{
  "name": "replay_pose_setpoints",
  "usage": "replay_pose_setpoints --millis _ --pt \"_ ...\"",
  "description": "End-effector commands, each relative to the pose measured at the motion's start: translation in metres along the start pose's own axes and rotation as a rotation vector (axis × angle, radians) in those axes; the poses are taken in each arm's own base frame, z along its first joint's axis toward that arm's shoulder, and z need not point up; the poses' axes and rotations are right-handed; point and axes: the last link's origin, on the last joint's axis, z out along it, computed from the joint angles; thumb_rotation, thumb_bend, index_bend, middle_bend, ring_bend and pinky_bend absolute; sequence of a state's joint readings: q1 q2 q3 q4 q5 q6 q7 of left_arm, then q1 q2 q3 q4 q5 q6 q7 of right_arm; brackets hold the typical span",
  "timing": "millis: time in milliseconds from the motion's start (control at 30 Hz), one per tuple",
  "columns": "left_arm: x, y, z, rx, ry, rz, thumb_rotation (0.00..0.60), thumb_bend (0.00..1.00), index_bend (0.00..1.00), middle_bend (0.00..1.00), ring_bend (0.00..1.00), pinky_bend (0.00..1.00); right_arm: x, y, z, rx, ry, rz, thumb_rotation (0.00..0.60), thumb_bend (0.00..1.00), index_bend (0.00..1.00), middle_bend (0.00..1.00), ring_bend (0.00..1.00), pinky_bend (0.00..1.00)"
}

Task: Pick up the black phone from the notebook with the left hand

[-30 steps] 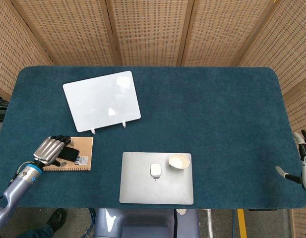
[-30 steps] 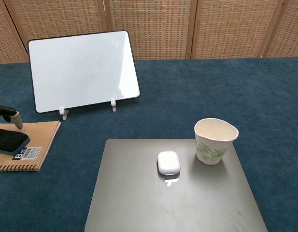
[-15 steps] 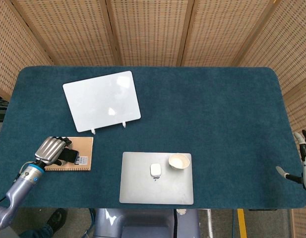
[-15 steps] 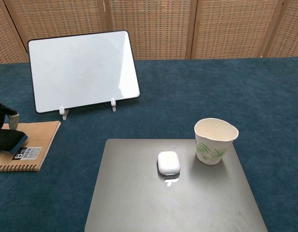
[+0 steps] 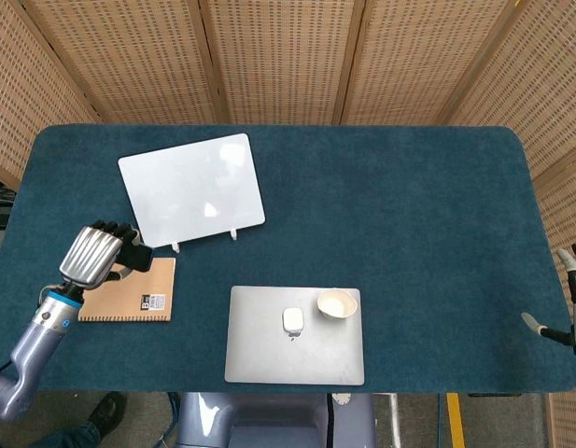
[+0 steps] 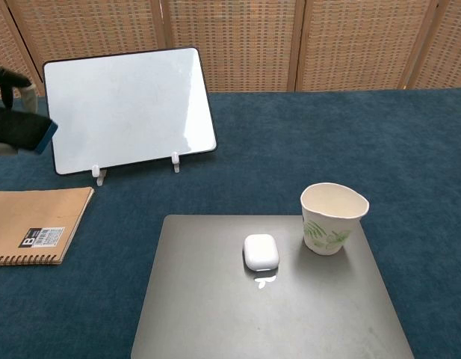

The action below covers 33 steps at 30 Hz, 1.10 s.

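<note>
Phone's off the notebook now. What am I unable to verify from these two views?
- Grip on the black phone: the head view has the back of the left hand covering it; the chest view's left edge cuts it off.
- Right hand: cropped by the head view's right edge, absent from the chest view.
- Notebook label: print too small.

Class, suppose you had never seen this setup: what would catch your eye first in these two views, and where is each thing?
Most striking is the left hand at the table's left edge, holding the black phone lifted above the brown notebook. Next comes the white board propped behind, then the grey laptop near the front, carrying a white earbud case and a paper cup.
</note>
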State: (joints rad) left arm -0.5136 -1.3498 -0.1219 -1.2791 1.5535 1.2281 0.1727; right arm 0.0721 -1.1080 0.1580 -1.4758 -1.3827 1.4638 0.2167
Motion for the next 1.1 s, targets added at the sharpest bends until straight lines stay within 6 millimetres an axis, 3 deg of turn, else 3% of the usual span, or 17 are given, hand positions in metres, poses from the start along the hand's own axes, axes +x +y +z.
replay_pose_setpoints --millis 33,267,533,800,1100 --pt "0.028 0.02 0.047 0.004 0.153 0.1 0.6 0.12 0.52 0.44 0.44 0.48 0.001 0.0 0.0 0.0 0.001 0.001 0.6 0.0 0.0 0.0 0.0 0.0" --pt "0.019 0.036 0.09 0.028 0.175 0.282 0.6 0.12 0.52 0.44 0.44 0.48 0.0 0.0 0.0 0.005 -0.01 0.015 0.6 0.0 0.0 0.0 0.0 0.0" --pt "-0.001 0.047 0.122 0.082 0.165 0.383 0.6 0.12 0.52 0.44 0.44 0.48 0.001 0.005 0.005 -0.005 -0.023 0.036 0.6 0.0 0.0 0.0 0.0 0.0" --pt "-0.014 0.051 0.139 0.138 0.143 0.358 0.6 0.12 0.52 0.44 0.44 0.48 0.002 0.008 0.007 -0.011 -0.029 0.053 0.6 0.0 0.0 0.0 0.0 0.0" --pt "-0.026 0.054 0.142 0.141 0.117 0.387 0.6 0.12 0.52 0.44 0.44 0.48 0.003 0.011 0.008 -0.019 -0.027 0.065 0.6 0.0 0.0 0.0 0.0 0.0"
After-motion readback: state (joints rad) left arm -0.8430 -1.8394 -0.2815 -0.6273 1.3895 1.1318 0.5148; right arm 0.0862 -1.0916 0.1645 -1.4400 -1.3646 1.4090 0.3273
